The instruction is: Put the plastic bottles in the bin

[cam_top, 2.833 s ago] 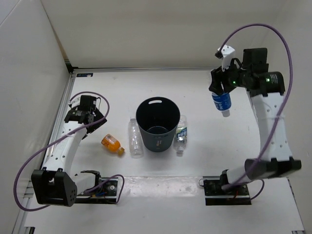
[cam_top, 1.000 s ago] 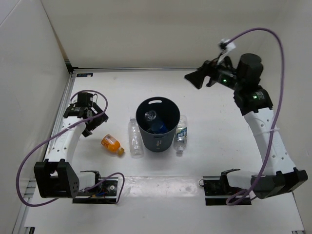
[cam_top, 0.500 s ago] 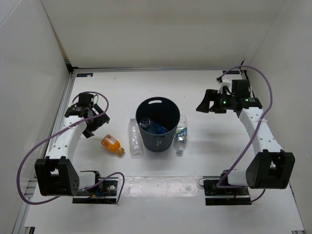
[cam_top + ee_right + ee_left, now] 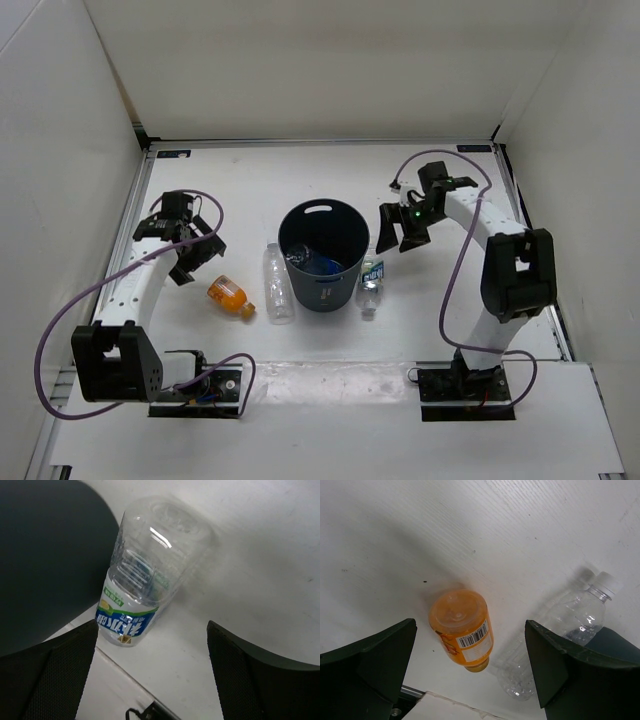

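The bin [image 4: 325, 291] is standing upright in the middle of the desk [image 4: 450, 180], and only the top camera is looking into it: a blue bottle [image 4: 322, 264] is lying on its floor. Three more bottles are lying on the desk outside. The clear bottle [image 4: 276, 285] is lying just beside the bin's left wall. The orange bottle [image 4: 229, 295] is lying a little further left, apart from the clear one. The green-label bottle [image 4: 371, 279] is lying close along the bin's right wall; whether it is touching is not showing from above.

The left tool [image 4: 196, 262] is hovering on the far left side of the orange bottle, fingers [image 4: 370, 665] spread wide and gripping nothing. Its wrist camera is showing what the top view is not: the orange bottle's barcode [image 4: 472, 636], framed between the two fingers, and the clear bottle's white cap [image 4: 609, 582].

The right tool [image 4: 398, 232] is hanging just right of the bin, on the far side of the green-label bottle, likewise wide apart and empty. Its wrist view is bringing out that bottle's ribbed body and its green, white and blue label, with the bin's dark wall filling the upper left.
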You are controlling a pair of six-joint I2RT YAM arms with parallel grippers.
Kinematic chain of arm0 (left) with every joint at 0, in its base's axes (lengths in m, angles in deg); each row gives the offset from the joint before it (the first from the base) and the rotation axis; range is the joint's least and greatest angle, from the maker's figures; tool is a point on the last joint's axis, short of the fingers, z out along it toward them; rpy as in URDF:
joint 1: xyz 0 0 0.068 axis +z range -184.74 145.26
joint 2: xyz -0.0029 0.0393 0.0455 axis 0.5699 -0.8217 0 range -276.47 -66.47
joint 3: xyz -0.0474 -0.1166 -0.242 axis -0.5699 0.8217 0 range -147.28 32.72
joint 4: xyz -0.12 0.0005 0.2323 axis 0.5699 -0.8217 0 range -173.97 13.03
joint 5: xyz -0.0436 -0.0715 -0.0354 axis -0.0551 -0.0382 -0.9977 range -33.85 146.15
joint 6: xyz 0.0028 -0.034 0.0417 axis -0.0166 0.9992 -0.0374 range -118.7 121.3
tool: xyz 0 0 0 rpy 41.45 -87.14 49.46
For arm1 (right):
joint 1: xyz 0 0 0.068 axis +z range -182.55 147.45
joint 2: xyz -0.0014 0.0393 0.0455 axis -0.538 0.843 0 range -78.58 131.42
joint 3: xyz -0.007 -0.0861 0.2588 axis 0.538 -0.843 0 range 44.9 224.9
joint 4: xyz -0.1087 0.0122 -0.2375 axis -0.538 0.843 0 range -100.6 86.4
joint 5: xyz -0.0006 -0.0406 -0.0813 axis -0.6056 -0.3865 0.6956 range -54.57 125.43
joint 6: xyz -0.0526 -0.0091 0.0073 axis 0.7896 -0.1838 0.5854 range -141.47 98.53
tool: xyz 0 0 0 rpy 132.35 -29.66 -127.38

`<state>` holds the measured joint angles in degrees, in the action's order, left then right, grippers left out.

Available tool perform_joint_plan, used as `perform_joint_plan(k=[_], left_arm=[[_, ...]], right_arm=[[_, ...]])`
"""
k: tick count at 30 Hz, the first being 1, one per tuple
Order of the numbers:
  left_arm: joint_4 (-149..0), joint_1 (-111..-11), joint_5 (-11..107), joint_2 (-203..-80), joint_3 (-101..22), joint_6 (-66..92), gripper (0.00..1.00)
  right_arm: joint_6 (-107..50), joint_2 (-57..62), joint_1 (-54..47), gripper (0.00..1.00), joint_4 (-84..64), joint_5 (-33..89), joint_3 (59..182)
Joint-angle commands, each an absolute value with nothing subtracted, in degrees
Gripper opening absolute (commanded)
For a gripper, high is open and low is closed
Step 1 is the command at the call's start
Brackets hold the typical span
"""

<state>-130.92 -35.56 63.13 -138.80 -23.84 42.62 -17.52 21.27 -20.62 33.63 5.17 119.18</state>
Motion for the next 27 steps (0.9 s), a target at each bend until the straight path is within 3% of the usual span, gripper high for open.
perform_joint_plan(k=[1, 12, 25, 27], left_arm=[[-132.1, -35.2, 62.9, -136.5, -22.8, 42.2, 1.00], [-132.9, -35.2, 63.6, -133.7, -20.6, 43.1, 1.00], [-132.0, -35.2, 62.5, -136.2, -21.9, 43.2, 1.00], [-131.9, -35.2, 62.3, -136.3, -21.6, 43.1, 1.00]], right_arm=[[-16.4, 21.8, -17.4, 0.90, 38.4, 6.3, 122.7], [-16.5, 33.7, -14.4, 0.90, 45.6, 9.4, 130.4], [-15.6, 39.8, -9.4, 0.90, 50.3, 15.1, 135.9], [-15.5, 40.3, -9.8, 0.85, 50.6, 14.9, 136.0]])
